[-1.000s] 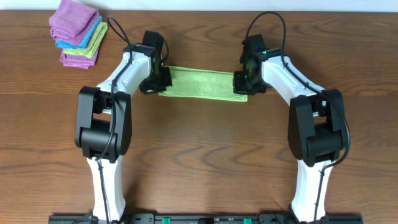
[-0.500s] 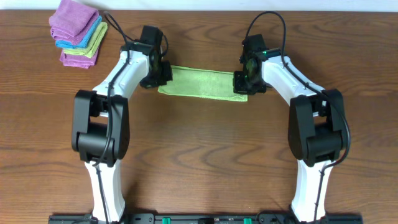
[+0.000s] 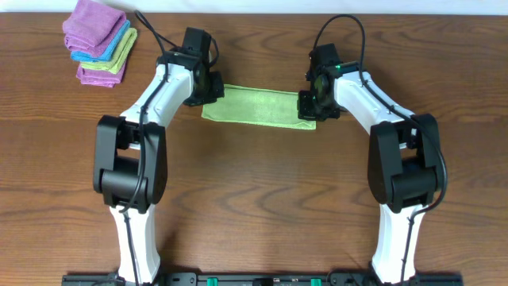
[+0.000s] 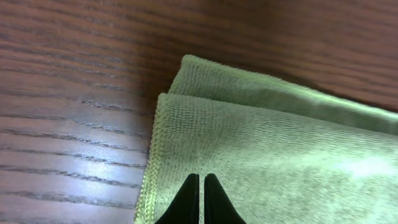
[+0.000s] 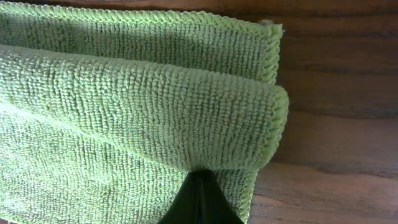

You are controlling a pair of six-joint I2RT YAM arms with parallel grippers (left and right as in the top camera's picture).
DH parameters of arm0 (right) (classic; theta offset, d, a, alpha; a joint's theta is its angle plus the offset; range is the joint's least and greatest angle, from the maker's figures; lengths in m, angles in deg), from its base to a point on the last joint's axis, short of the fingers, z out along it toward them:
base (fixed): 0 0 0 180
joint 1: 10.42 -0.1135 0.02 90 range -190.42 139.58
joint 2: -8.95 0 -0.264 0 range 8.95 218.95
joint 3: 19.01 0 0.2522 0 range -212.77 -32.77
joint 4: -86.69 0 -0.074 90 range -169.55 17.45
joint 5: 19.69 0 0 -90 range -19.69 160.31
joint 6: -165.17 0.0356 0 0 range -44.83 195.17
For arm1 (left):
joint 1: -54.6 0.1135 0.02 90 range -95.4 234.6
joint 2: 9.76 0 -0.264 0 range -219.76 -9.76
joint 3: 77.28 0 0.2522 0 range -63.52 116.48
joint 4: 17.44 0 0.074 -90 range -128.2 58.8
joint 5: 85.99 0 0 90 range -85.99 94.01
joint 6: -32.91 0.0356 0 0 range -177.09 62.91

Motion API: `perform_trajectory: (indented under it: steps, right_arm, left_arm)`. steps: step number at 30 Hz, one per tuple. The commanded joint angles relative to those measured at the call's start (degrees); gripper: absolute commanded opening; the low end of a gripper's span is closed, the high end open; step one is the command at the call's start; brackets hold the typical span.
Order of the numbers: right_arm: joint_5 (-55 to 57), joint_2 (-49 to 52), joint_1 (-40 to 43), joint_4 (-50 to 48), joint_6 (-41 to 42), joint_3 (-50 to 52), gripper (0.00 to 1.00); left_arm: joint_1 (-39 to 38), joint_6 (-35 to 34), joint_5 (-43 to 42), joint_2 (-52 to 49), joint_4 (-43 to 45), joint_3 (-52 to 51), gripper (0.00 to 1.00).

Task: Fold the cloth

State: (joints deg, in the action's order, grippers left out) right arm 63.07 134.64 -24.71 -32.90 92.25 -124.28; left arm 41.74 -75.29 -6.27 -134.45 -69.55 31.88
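Having been drawn off the left end of the light lime-green terry cloth [image 3: 258,107], the left claw [image 4: 200,186] is held a little farther back. Its two fingers are pressed together with nothing between them, and the tips are seen over the top layer near the left hem. The cloth is laid as a long, narrow band across the far middle of the brown wooden desk [image 3: 254,199]. It is already doubled lengthwise: two layers are shown at the left corner, and a rolled fold is seen at the right end. The right claw [image 5: 200,186] is likewise pressed together, its tip set against that rolled fold; whether any pile is caught in it cannot be told.

Compared with a second ago, the left end — then covered by the left claw — has been bared, and the left arm has been swung toward the far side. The right claw and the cloth itself are found unmoved. From this it may be judged that the lengthwise fold has been finished and let go on the left, and that a crosswise fold — end over end — is left to be made. A stack of folded purple, blue and green cloths [image 3: 99,44] is seen at the far left corner, well apart.
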Motion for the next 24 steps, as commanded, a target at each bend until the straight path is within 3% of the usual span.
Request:
perform_trajectory:
  steps: [1,16,24]
  right_arm:
    - [-1.88,1.81,-0.55,0.66,-0.83,1.62,0.01]
    - [-3.67,1.81,0.33,0.85,-0.85,1.62,0.01]
    - [-6.51,-0.96,0.96,2.84,-0.92,-0.31,0.01]
  left_arm:
    - [-0.09,-0.04,3.08,-2.32,-0.39,0.31,0.06]
    - [-1.86,-0.31,2.80,-9.11,-12.04,0.13,0.06]
    - [-1.75,-1.64,3.02,-9.11,-10.58,0.13,0.06]
